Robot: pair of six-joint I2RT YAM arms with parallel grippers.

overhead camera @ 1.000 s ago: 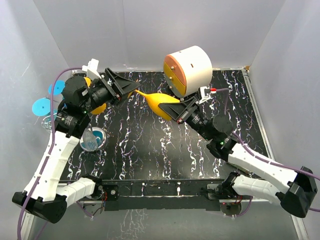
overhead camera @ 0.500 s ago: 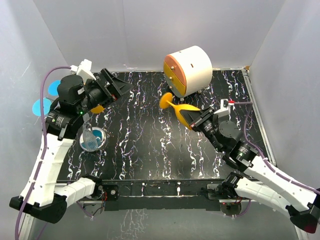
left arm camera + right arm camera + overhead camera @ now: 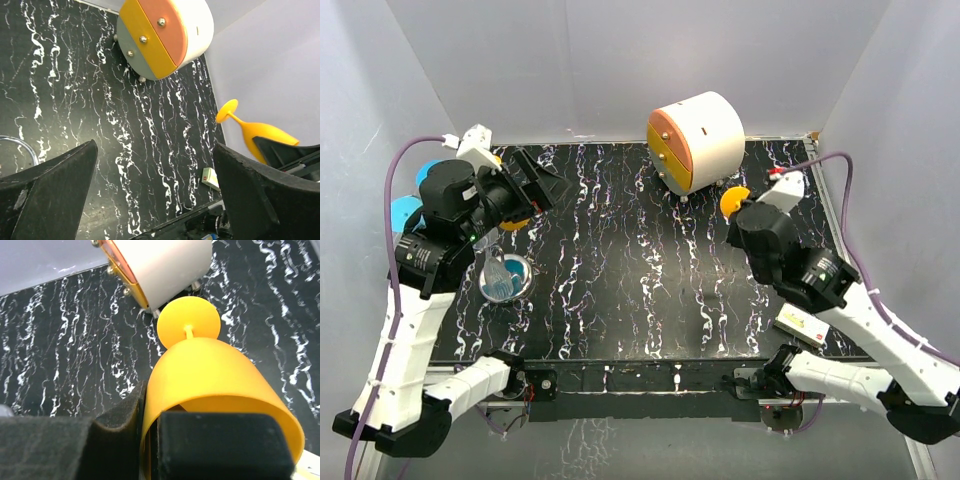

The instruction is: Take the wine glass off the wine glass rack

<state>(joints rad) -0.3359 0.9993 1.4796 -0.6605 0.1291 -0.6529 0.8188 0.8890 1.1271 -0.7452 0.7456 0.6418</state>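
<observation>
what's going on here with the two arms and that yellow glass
The right end effector is shut on the rim of a yellow plastic wine glass, holding it above the right side of the black marbled table, foot towards the round white-and-orange drawer cabinet. The glass is off the chrome wire rack at the left. The left end effector is open and empty.

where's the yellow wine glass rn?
The wine glass is at the right side of the table, gripped at its bowl by the right end effector, foot pointing at the round white-and-orange cabinet.
</observation>
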